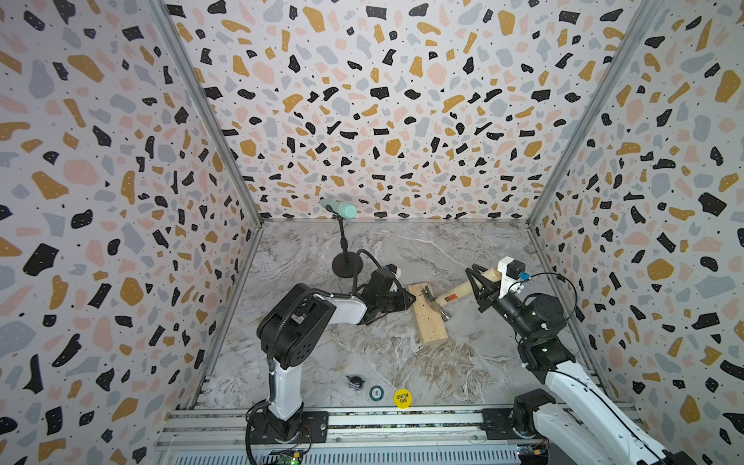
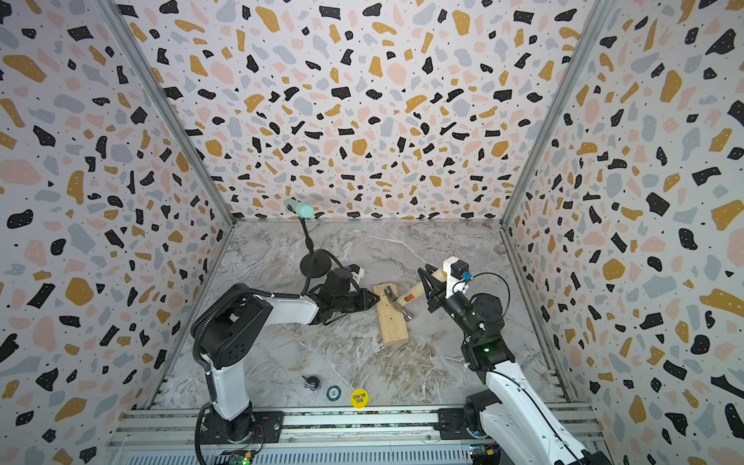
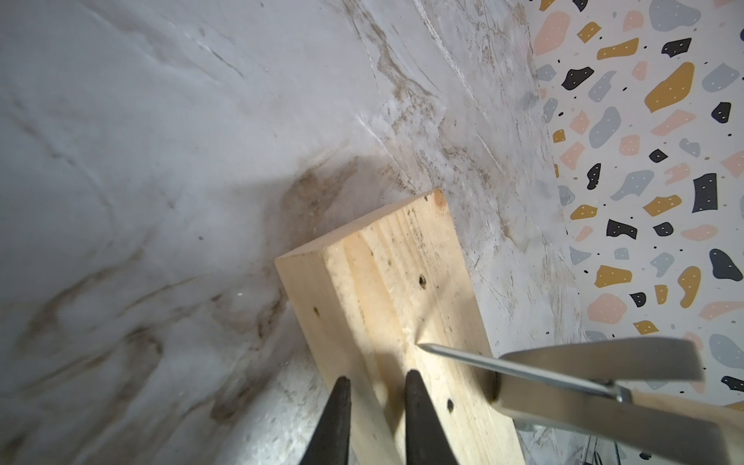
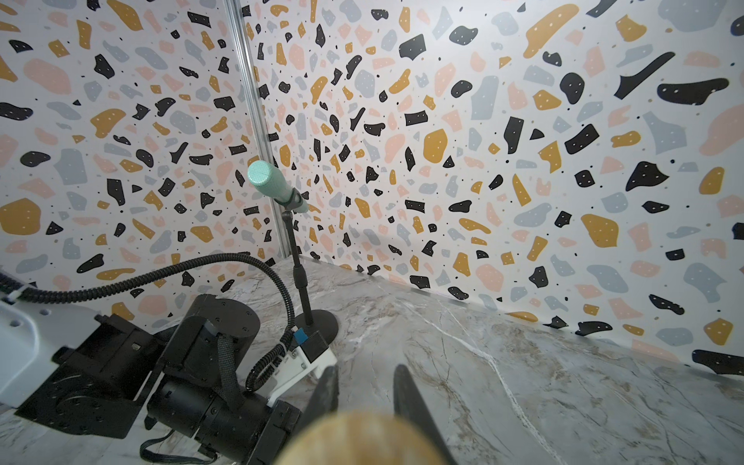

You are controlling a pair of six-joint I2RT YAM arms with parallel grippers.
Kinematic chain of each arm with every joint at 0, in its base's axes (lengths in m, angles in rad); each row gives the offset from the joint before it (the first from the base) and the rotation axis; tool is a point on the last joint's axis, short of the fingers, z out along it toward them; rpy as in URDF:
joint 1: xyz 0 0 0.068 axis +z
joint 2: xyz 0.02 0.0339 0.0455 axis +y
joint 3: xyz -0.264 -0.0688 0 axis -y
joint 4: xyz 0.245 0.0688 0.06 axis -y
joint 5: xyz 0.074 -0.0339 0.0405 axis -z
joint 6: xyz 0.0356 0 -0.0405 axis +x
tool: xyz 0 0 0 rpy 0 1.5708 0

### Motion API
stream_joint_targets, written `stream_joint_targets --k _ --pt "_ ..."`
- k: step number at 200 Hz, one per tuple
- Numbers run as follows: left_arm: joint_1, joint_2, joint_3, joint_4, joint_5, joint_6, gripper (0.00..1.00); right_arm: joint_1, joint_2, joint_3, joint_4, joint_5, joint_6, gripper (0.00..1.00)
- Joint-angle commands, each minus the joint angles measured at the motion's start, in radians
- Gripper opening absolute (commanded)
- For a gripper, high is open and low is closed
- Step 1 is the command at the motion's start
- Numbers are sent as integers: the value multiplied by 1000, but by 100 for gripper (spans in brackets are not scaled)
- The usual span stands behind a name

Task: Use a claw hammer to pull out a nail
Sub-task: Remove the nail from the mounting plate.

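A marble-patterned tabletop (image 1: pixel 386 354) is enclosed on three sides by terrazzo-printed walls (image 1: pixel 382 100). "BIG BLIND" is read on a yellow disc (image 1: pixel 402 398) near the front edge. The orange-and-black label (image 1: pixel 451 298) on the claw hammer (image 1: pixel 463 290) cannot be read. The handle is clamped by the right gripper (image 1: pixel 480 288), and the head is laid across the wood block (image 1: pixel 430 324). The nail (image 3: pixel 463 356) is caught in the claw, its tip still touching the block. The left gripper (image 3: pixel 376 376) is held narrowly parted over the block's edge.
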Motion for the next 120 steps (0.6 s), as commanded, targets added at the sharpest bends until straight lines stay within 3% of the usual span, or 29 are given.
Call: stream_joint_targets --k 1,120 --pt "-9 34 -33 -172 -10 13 19 4 -14 43 -109 -48 47 0" --pt "-9 29 -38 -158 3 9 20 4 -27 227 -219 -35 -24 0"
